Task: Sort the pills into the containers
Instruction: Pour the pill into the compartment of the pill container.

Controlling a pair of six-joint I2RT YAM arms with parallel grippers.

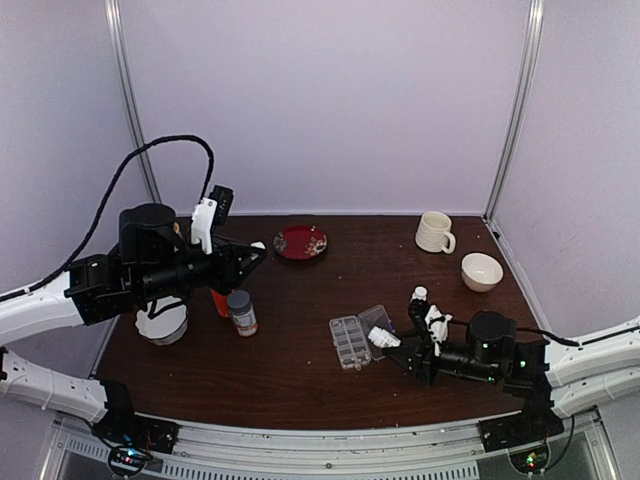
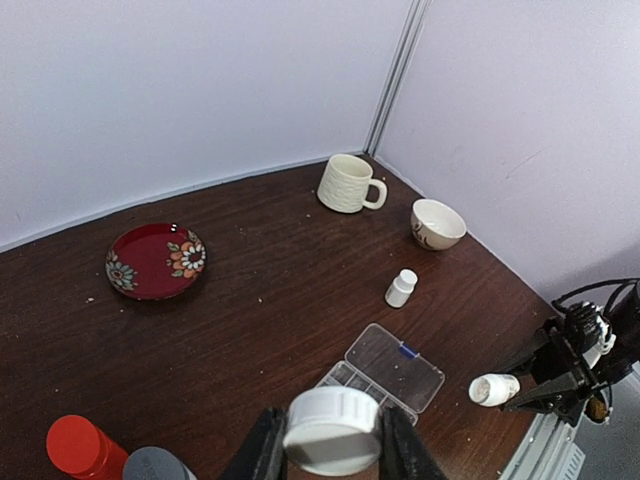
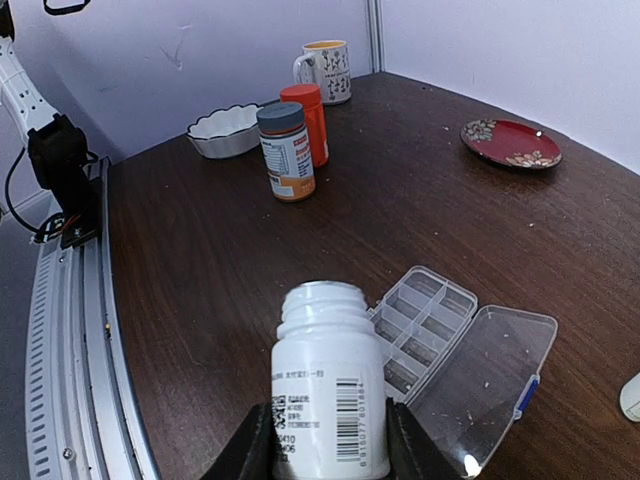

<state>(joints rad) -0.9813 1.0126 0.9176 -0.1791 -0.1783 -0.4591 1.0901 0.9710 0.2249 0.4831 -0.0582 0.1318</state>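
The containers are the cells of a clear organizer box (image 1: pixel 349 342) (image 3: pixel 422 325) lying on the table with its lid (image 3: pixel 482 382) flung open. In the right wrist view the cells look bare. My right gripper (image 1: pixel 392 341) (image 3: pixel 328 452) is shut on an uncapped white bottle (image 3: pixel 329 388) (image 2: pixel 492 389), tipped with its mouth toward the box's near edge. My left gripper (image 1: pixel 254 251) (image 2: pixel 332 442) hangs high over the left side, shut on a white bottle cap (image 2: pixel 333 428). The pills are hidden.
A second small white bottle (image 1: pixel 420 296) (image 2: pixel 401 288) stands behind the box. An orange bottle (image 1: pixel 218 301) and a grey-capped bottle (image 1: pixel 241 312) stand at left by a white bowl (image 1: pixel 162 323). A red plate (image 1: pixel 300 242), mug (image 1: pixel 434 232) and bowl (image 1: pixel 481 271) sit further back.
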